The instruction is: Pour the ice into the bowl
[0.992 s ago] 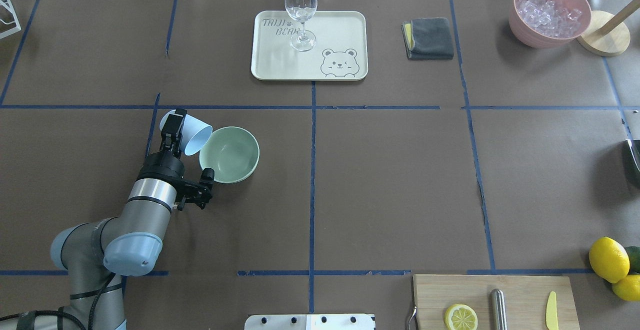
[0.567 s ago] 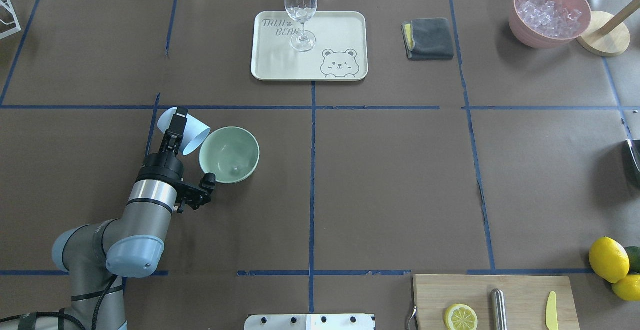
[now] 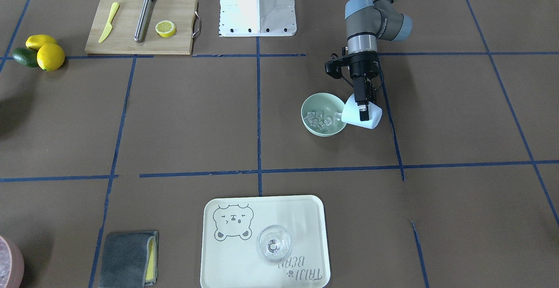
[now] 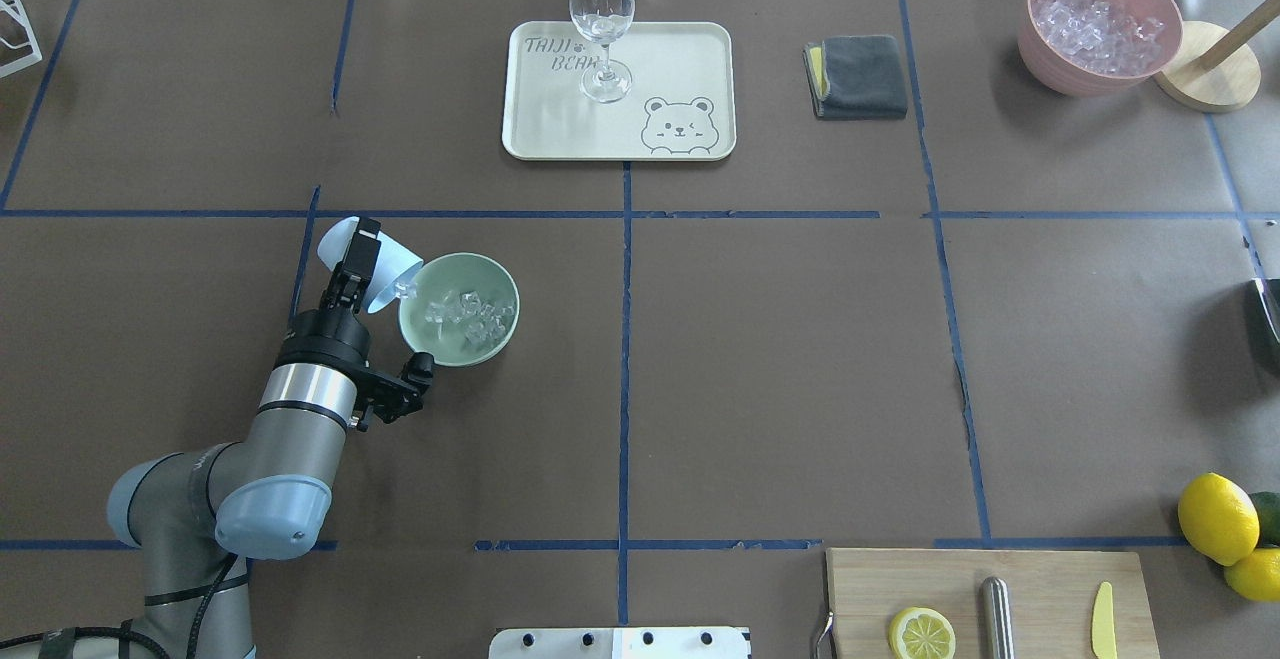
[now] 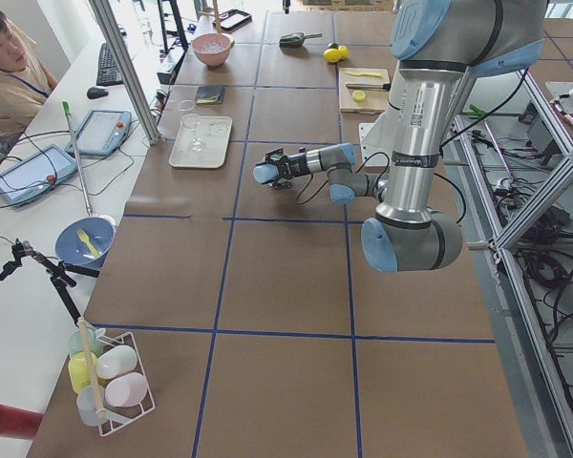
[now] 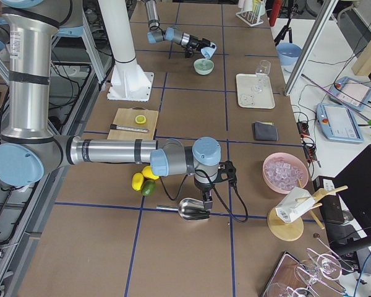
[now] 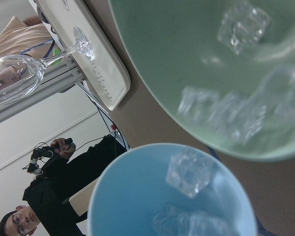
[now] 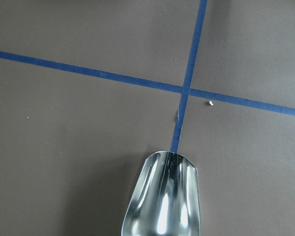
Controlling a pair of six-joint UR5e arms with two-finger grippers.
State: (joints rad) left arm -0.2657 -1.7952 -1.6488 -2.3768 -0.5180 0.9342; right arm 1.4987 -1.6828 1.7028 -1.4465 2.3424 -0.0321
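Note:
My left gripper is shut on the light blue cup and holds it tipped on its side, mouth over the left rim of the mint-green bowl. Several clear ice cubes lie in the bowl. The left wrist view shows ice cubes still at the cup's mouth and blurred cubes in the bowl. The front view shows the cup, bowl and ice. My right gripper is far off over a metal scoop; I cannot tell its state.
A cream tray with a wine glass stands at the back centre. A grey cloth and a pink container of crushed ice are at the back right. A cutting board and lemons are at the front right.
The cup has tipped further over the bowl's rim. The bowl was empty one second ago and now holds several ice cubes. The left arm has shifted only slightly.

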